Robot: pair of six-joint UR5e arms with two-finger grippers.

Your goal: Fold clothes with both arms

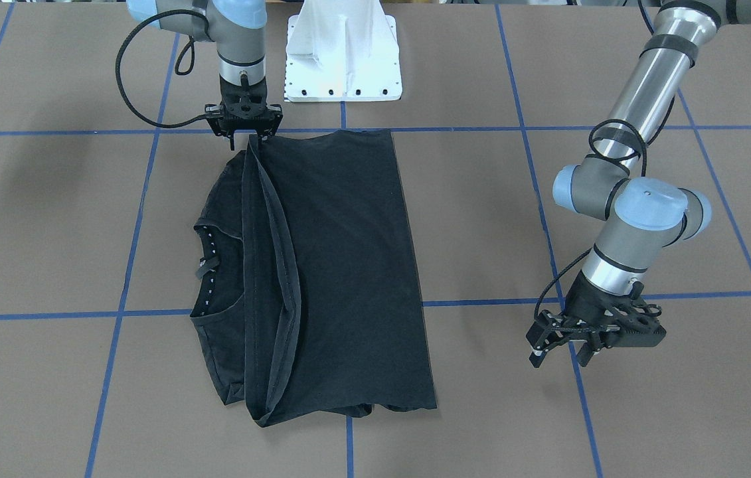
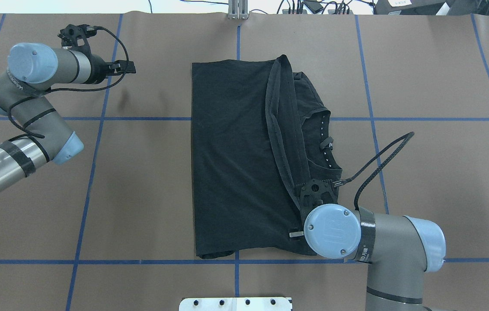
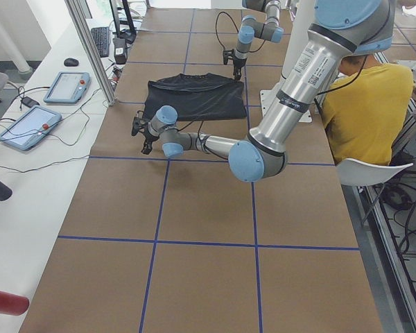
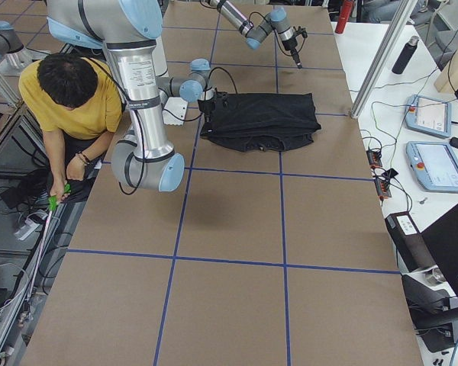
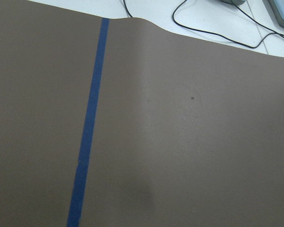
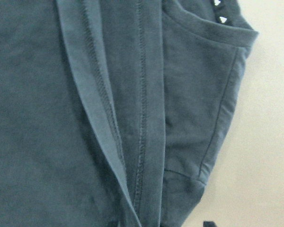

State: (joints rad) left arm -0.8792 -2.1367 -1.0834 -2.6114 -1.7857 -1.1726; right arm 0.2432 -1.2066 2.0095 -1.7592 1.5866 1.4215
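Mid-fold: a black T-shirt [image 1: 342, 265] is lying flat near the middle of the bench [image 1: 481, 232], doubled over so that its hem [image 1: 289, 265] is running just short of the collar [image 1: 206, 265]. The main fold is looking done, but the hem is sitting loose, bowing out along its length and gaping between its two layers. The shoulders and collar are poking out from under it. Squaring that edge, and perhaps one more fold, is what appears to be remaining.

The cloth is showing plain black on top, with no print in sight, and a row of small white marks inside the collar.

The right gripper [image 1: 248, 137] is hovering at the hem's corner nearest the robot. Its jaws are standing apart with the hem between them and, as far as can be seen, are clamping nothing. The left gripper [image 1: 561, 355] is waiting well apart from the T-shirt over bare bench, seemingly parted and carrying nothing.
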